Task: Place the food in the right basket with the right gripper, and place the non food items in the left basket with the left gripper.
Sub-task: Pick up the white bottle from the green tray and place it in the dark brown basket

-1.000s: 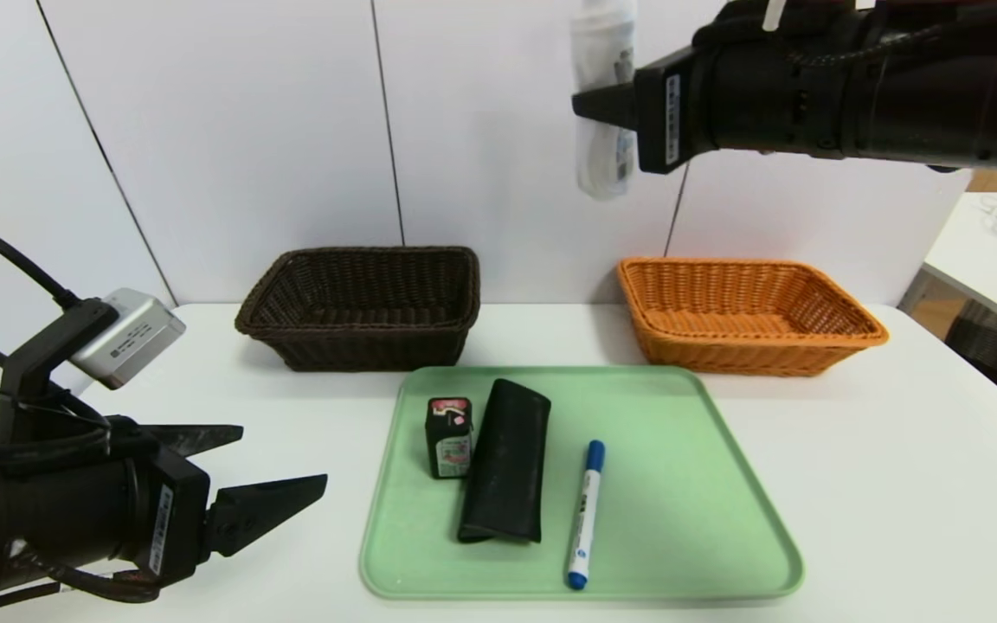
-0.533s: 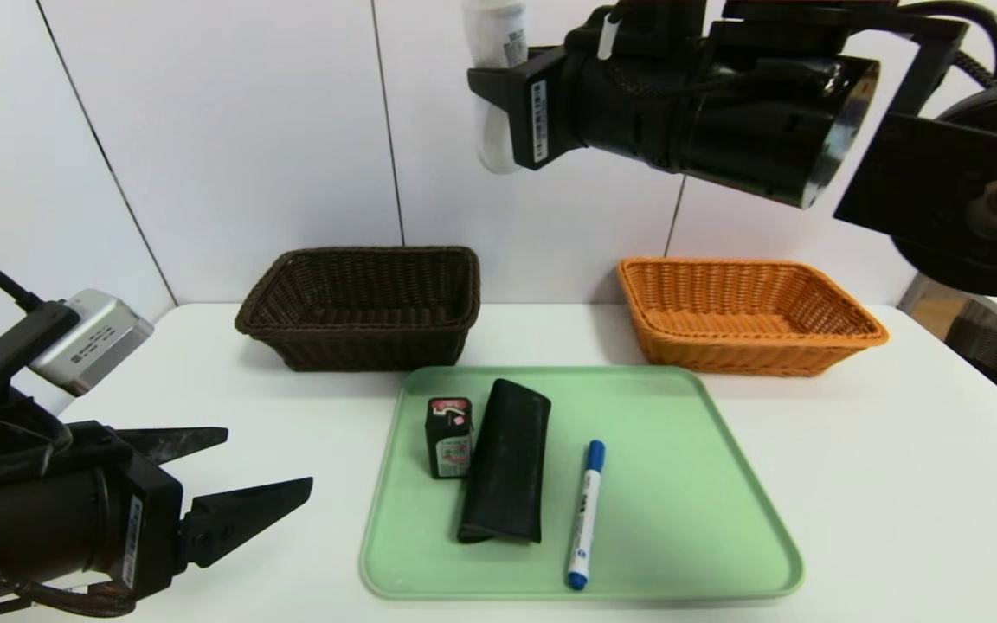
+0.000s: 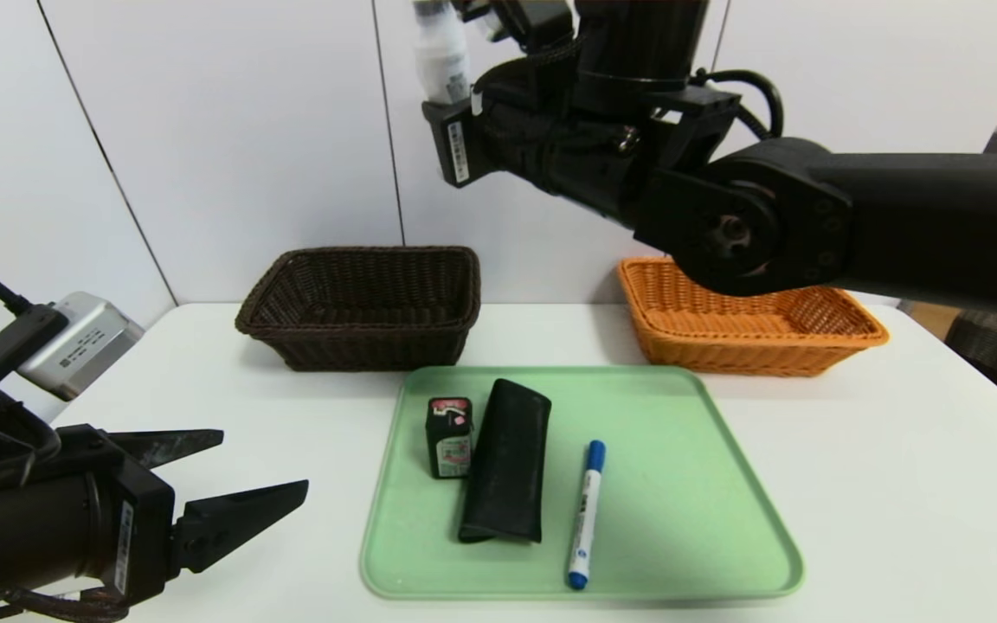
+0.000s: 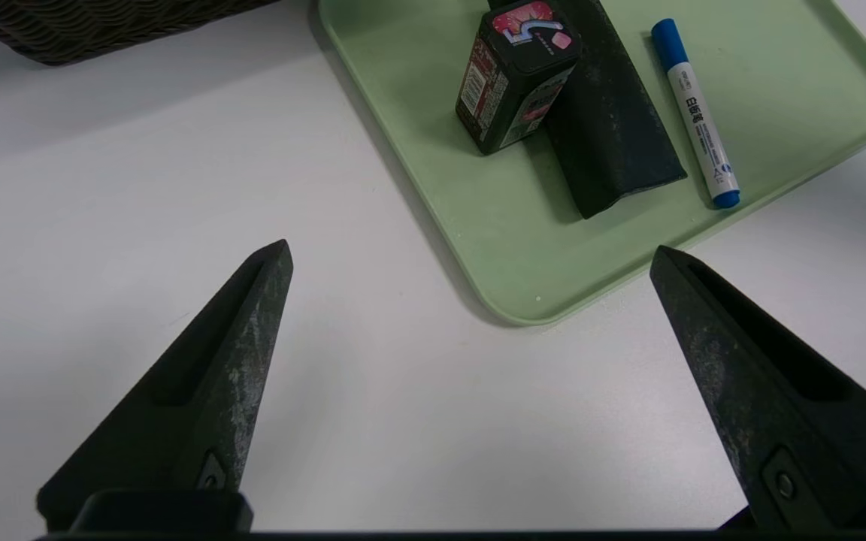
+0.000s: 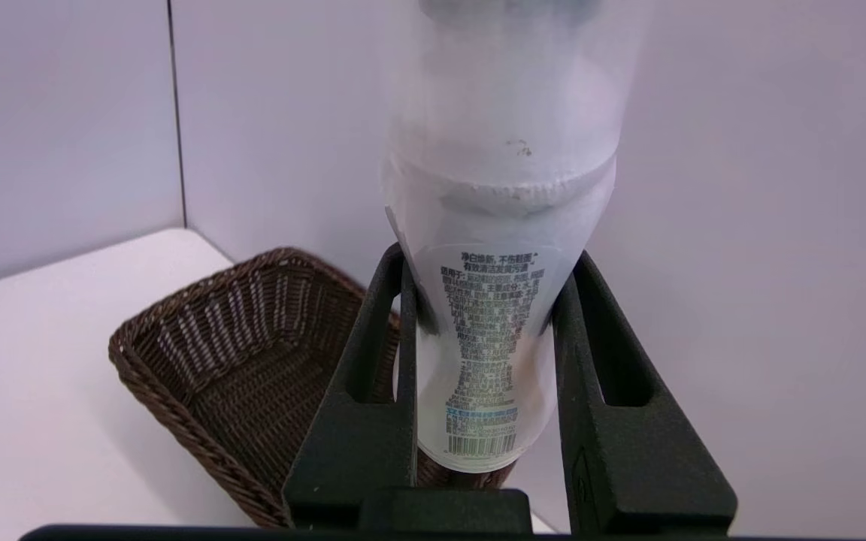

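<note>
Right tool: clamped on a white bottle, held high above the tabletop and roughly over the brown basket. The orange basket sits well apart to the right. The bottle's label reads as cleaning instructions, so it appears to be a non-food item, though it sits in the right tool.

Left tool: spread wide, holding nothing, low over the tabletop near the corner of the green tray.

On the tray: a small dark box standing upright, touching a black pouch; a blue marker lies just beside the pouch.

Recommended handling: lower the bottle until its base is inside the basket's rim before releasing, keep it centred over the basket floor, then release the grip and withdraw straight up. A release from the present height risks a bounce or a tip-out.

Not determinable: the bottle's cap is cut off in both views; the contents of the box are unclear; the orange basket's floor is partly hidden behind the right arm.
</note>
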